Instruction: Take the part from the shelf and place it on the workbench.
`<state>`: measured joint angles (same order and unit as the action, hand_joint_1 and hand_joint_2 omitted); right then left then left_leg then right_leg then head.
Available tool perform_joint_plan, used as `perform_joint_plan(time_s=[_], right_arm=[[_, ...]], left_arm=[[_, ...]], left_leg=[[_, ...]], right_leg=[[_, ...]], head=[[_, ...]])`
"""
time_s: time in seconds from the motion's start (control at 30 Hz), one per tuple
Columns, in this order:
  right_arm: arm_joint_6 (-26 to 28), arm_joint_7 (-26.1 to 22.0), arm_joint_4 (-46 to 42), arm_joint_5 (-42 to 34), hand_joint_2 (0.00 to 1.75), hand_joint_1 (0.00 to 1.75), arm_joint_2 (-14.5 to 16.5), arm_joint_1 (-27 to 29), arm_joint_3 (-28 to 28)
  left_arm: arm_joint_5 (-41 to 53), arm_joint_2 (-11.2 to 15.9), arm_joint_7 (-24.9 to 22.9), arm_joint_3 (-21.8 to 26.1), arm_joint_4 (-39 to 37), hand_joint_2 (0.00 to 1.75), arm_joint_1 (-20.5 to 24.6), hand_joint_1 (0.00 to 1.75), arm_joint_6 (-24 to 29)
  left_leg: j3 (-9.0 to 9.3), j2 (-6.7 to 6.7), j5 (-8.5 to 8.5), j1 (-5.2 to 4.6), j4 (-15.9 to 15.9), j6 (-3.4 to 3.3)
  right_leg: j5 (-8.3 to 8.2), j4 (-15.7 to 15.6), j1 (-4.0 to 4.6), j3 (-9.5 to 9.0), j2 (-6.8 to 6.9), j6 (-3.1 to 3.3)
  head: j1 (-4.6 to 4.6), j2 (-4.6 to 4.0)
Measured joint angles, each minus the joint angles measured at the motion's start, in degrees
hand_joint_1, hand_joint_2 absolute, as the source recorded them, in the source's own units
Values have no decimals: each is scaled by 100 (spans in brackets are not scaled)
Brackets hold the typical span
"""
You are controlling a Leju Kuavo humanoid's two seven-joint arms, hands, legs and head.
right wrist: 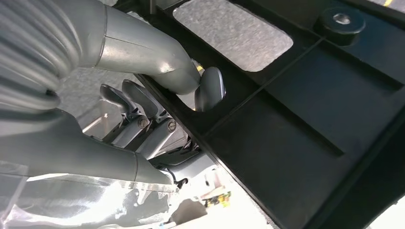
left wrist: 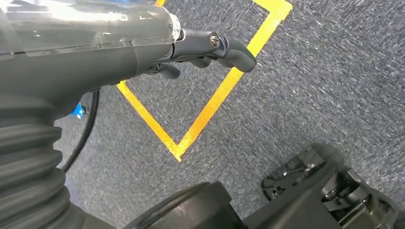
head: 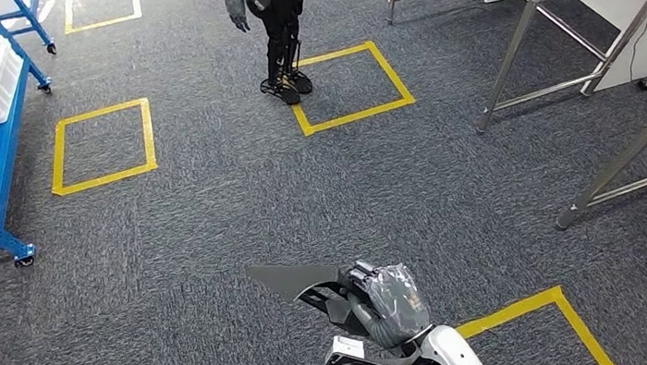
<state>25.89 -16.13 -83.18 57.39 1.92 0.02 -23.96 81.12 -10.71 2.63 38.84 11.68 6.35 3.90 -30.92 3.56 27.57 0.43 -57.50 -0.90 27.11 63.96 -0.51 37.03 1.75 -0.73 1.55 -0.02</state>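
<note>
While you watch the head view, note the right hand (head: 391, 304) at 6 o'clock clamped on the black part (head: 300, 283), which juts toward 10 o'clock over the carpet (head: 211, 206). Left hand (left wrist: 210, 50): fingers curled, holding nothing.
</note>
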Motion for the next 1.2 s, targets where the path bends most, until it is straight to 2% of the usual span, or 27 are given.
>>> perform_joint_plan(time_s=[0.03,0.1,0.13,0.17,0.2,0.27,0.33,0.37,0.4,0.43,0.47,0.5,0.53,0.6,0.67,0.73,0.8,0.83,0.87,0.9,0.93,0.97,1.03,1.07,1.1,1.17,1.2], right_arm=[[3,-1,0,-1,175,175,1,-5,-1],[12,-1,2,-3,175,175,1,-12,-1],[16,-1,3,-4,175,175,1,-11,-1],[18,-1,4,-5,175,175,3,-8,0],[20,-1,5,-6,175,175,4,-11,1],[24,-3,5,-6,175,175,15,-22,1],[25,-4,12,-6,175,175,23,-30,1],[24,-4,19,-6,175,175,25,-28,1],[24,-4,25,-6,175,175,25,-27,1],[24,-4,31,-6,175,175,26,-26,1],[25,-4,32,-6,175,175,26,-26,1],[25,-4,32,-6,175,175,26,-26,1],[25,-4,32,-7,175,175,26,-27,2],[27,-3,31,-8,175,175,26,-22,3],[30,-2,30,-11,175,175,23,-4,3],[30,-3,30,-21,175,175,20,3,3],[29,-4,30,-36,175,175,20,-6,3],[28,-4,32,-43,175,175,19,-7,3],[26,-4,37,-49,175,175,19,-5,3],[25,-3,42,-55,175,175,18,-1,3],[23,-3,46,-59,175,175,17,1,3],[22,-3,49,-60,175,175,17,1,3],[18,-6,50,-61,175,175,21,-15,2],[15,-9,49,-61,175,175,23,-30,2],[12,-11,49,-61,175,175,26,-43,1],[7,-15,48,-63,175,175,28,-54,1],[5,-16,47,-65,175,175,28,-53,1]], left_arm=[[-9,1,-4,2,0,175,-3,0,8],[-25,2,-12,9,0,175,-6,0,21],[-32,2,-13,11,1,175,-5,0,25],[-35,2,-15,14,1,175,-4,0,25],[-40,2,-16,15,1,175,-4,0,26],[-55,3,-11,21,1,175,-11,0,27],[-69,6,-3,31,1,175,-7,0,27],[-73,8,1,34,1,175,1,0,26],[-72,9,-1,36,1,175,9,0,26],[-66,10,-4,36,1,175,13,0,25],[-61,11,-8,36,1,175,9,0,25],[-57,13,-12,37,1,175,0,0,24],[-51,14,-16,37,0,175,-7,0,23],[-44,15,-21,38,-1,175,-14,0,22],[-34,4,-25,39,-1,175,-2,0,23],[-29,-13,-25,40,-1,175,2,0,25],[-27,-20,-25,43,-1,175,-13,0,27],[-28,-19,-25,44,-1,175,-21,0,27],[-29,-19,-25,46,-1,175,-26,0,27],[-29,-18,-25,47,-1,175,-30,0,26],[-31,-17,-26,48,-1,175,-32,0,26],[-32,-17,-28,49,-1,175,-35,0,26],[-33,-17,-33,51,-1,175,-44,0,31],[-35,-17,-34,55,-1,175,-51,0,36],[-37,-17,-34,58,-1,175,-57,0,41],[-40,-17,-31,63,-1,175,-61,0,54],[-42,-17,-27,64,-1,175,-59,0,60]], left_leg=[[11,41,18,-12,-5,24],[30,116,46,-33,-7,83],[47,163,56,-33,-2,115],[58,153,79,-22,-15,150],[42,81,143,-10,-88,180],[-156,-155,435,15,-561,220],[-521,-280,784,19,-1338,238],[-653,-294,848,20,-1607,245],[-693,-299,794,23,-1670,249],[-626,-309,630,28,-1500,248],[-475,-345,399,37,-1147,245],[-305,-442,210,50,-758,238],[-162,-543,91,62,-422,225],[-49,-677,54,64,-134,180],[-44,-605,36,54,-93,107],[-26,-492,-2,60,-38,23],[-20,-367,-16,51,-8,-29],[-23,-301,-12,41,-9,-41],[-24,-236,-5,33,-10,-46],[-20,-173,3,28,-12,-46],[-13,-114,15,26,-14,-42],[1,-60,29,25,-16,-32],[32,32,69,7,-29,9],[42,78,88,-7,-34,35],[51,123,103,-21,-35,63],[83,219,128,-31,-21,120],[97,186,163,-22,-46,152]], right_leg=[[-89,-308,24,-156,77,27],[-88,-522,76,-250,121,80],[-98,-535,77,-245,56,110],[-106,-555,68,-255,3,139],[-119,-579,55,-270,-51,174],[-141,-618,25,-298,-145,238],[-142,-616,27,-298,-243,266],[-142,-613,29,-300,-304,268],[-140,-606,28,-304,-372,265],[-137,-595,24,-310,-445,259],[-128,-578,17,-315,-522,246],[-117,-556,12,-313,-594,226],[-107,-524,12,-295,-661,197],[-114,-492,12,-241,-763,123],[-134,-497,-2,-207,-822,46],[-20,-336,3,-127,-611,-6],[303,249,5,149,-307,-42],[470,625,-6,333,-247,-57],[569,925,-17,477,-226,-69],[567,1055,-25,539,-215,-76],[459,962,-28,489,-197,-76],[272,663,-27,332,-156,-69],[-30,-117,9,-69,38,-30],[-89,-371,35,-196,117,-1],[-82,-488,62,-247,154,28],[-71,-520,75,-255,59,91],[-78,-546,63,-273,0,121]], head=[[0,0],[0,0],[0,0],[0,0],[0,0],[0,0],[0,0],[0,0],[0,0],[0,0],[0,0],[0,0],[0,0],[0,0],[0,0],[-1,0],[-1,0],[0,0],[0,0],[0,0],[0,0],[0,0],[-1,0],[-1,0],[0,0],[1,0],[1,0]])
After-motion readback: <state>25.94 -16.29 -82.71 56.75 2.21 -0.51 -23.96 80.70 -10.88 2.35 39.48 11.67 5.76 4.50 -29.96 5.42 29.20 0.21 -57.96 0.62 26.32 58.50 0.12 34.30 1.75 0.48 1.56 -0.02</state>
